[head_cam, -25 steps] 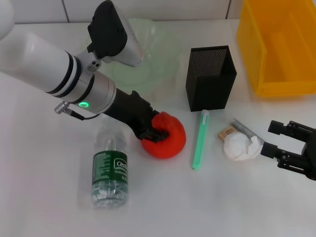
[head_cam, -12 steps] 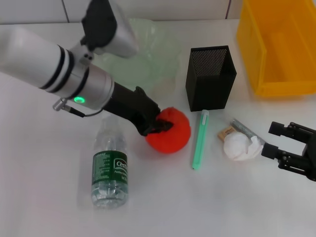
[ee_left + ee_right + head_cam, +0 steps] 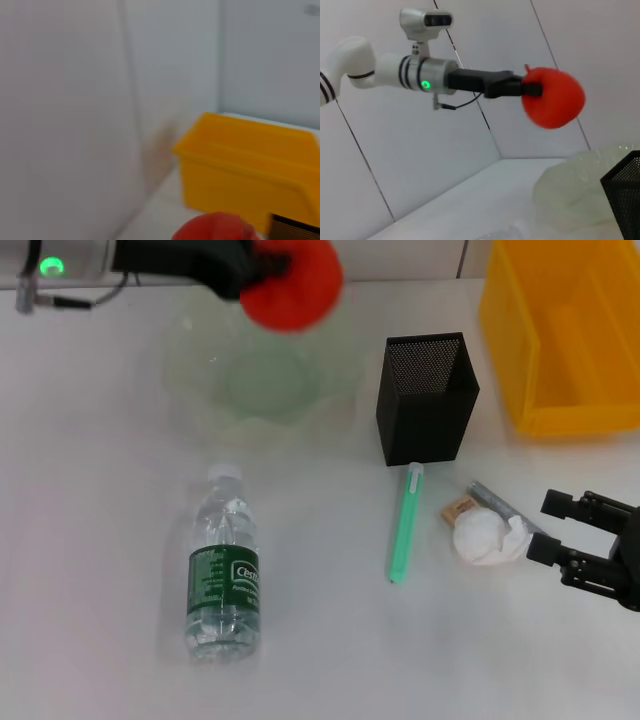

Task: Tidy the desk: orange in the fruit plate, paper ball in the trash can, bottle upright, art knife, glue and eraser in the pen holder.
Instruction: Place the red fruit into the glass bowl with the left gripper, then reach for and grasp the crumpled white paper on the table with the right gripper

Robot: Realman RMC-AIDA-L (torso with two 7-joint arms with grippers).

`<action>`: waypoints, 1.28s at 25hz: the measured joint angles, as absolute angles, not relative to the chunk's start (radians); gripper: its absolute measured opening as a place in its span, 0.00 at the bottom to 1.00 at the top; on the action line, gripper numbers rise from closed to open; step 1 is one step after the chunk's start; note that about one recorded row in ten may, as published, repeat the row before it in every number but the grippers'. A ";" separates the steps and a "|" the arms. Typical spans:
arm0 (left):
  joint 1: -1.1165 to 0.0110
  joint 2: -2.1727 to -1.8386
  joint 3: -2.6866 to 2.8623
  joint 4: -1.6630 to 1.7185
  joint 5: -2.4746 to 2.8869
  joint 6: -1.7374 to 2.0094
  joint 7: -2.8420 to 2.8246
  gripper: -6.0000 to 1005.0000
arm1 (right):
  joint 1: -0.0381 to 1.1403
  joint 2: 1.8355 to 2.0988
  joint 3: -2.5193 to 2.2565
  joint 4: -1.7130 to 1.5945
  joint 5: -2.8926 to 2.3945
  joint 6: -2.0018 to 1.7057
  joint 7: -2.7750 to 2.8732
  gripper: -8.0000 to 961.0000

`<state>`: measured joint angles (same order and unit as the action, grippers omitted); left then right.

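My left gripper (image 3: 262, 275) is shut on the orange (image 3: 293, 283) and holds it high above the far rim of the pale-green fruit plate (image 3: 200, 390). The orange also shows in the left wrist view (image 3: 215, 228) and the right wrist view (image 3: 552, 98). The bottle (image 3: 224, 575) lies on its side on the desk (image 3: 90, 540). The white paper ball (image 3: 481, 538) lies by the tan eraser (image 3: 459, 509) and a grey glue stick (image 3: 492, 500). A green art knife (image 3: 405, 523) lies in front of the black pen holder (image 3: 426, 397). My right gripper (image 3: 545, 526) is open beside the paper ball.
The yellow trash can (image 3: 560, 335) stands at the far right of the desk, also in the left wrist view (image 3: 245, 172). A white wall runs behind the desk.
My left gripper has lifted the orange off the desk and carried it up and away, over the fruit plate. The right arm has barely moved.
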<state>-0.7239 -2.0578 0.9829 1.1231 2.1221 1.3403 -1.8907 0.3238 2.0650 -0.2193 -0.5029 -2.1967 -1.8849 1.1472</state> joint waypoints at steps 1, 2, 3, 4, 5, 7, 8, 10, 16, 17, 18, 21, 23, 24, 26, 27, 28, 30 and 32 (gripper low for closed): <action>-0.740 -2.049 0.969 1.099 2.129 1.281 -1.901 0.13 | 0.324 2.065 -0.219 -0.503 -2.197 -1.885 1.147 0.75; -0.740 -2.049 0.969 1.099 2.129 1.281 -1.901 0.12 | 0.324 2.065 -0.219 -0.499 -2.197 -1.887 1.145 0.75; -0.762 -2.038 0.967 1.036 2.152 1.197 -1.926 0.12 | 0.323 2.065 -0.219 -0.494 -2.197 -1.889 1.143 0.75; -0.762 -2.038 0.967 1.036 2.152 1.197 -1.926 0.13 | 0.323 2.065 -0.219 -0.494 -2.197 -1.889 1.143 0.75; -0.765 -2.042 0.968 1.016 2.168 1.164 -1.927 0.14 | 0.323 2.065 -0.219 -0.492 -2.197 -1.890 1.143 0.75; -0.768 -2.048 0.971 0.998 2.186 1.127 -1.926 0.16 | 0.322 2.067 -0.219 -0.491 -2.197 -1.891 1.142 0.75; -0.768 -2.054 0.972 0.985 2.196 1.101 -1.924 0.17 | 0.322 2.071 -0.219 -0.490 -2.197 -1.892 1.142 0.75; -0.762 -2.064 0.972 0.956 2.197 1.045 -1.912 0.24 | 0.322 2.073 -0.220 -0.490 -2.197 -1.892 1.142 0.75; -0.711 -2.063 0.967 0.992 2.105 1.077 -1.908 0.49 | 0.330 2.074 -0.222 -0.489 -2.197 -1.897 1.145 0.74; -0.711 -2.063 0.967 0.992 2.105 1.077 -1.908 0.54 | 0.332 2.074 -0.221 -0.489 -2.197 -1.901 1.147 0.74; -0.647 -2.058 0.966 1.047 2.000 1.186 -1.871 0.59 | 0.339 2.072 -0.220 -0.491 -2.194 -1.915 1.162 0.74; -0.588 -2.045 0.965 1.064 1.878 1.365 -1.792 0.65 | 0.353 2.062 -0.221 -0.507 -2.188 -1.936 1.208 0.74; -0.537 -2.029 0.967 1.044 1.798 1.549 -1.718 0.69 | 0.379 2.037 -0.228 -0.555 -2.188 -1.965 1.309 0.74; -0.520 -2.026 0.969 1.022 1.781 1.626 -1.679 0.71 | 0.379 2.037 -0.228 -0.555 -2.188 -1.965 1.309 0.74; -0.505 -2.025 0.973 0.994 1.781 1.689 -1.643 0.76 | 0.415 2.000 -0.232 -0.619 -2.190 -2.000 1.423 0.74; -0.505 -2.025 0.973 0.994 1.781 1.689 -1.643 0.78 | 0.415 2.000 -0.232 -0.619 -2.190 -2.000 1.423 0.74; -0.505 -2.025 0.973 0.994 1.781 1.689 -1.643 0.80 | 0.443 1.980 -0.234 -0.695 -2.191 -2.035 1.508 0.74; -0.489 -2.049 0.977 0.823 1.872 1.803 -1.517 0.82 | 0.473 1.969 -0.260 -0.800 -2.198 -2.064 1.599 0.74; -0.489 -2.053 0.977 0.787 1.883 1.811 -1.494 0.83 | 0.487 1.965 -0.290 -0.857 -2.202 -2.072 1.652 0.74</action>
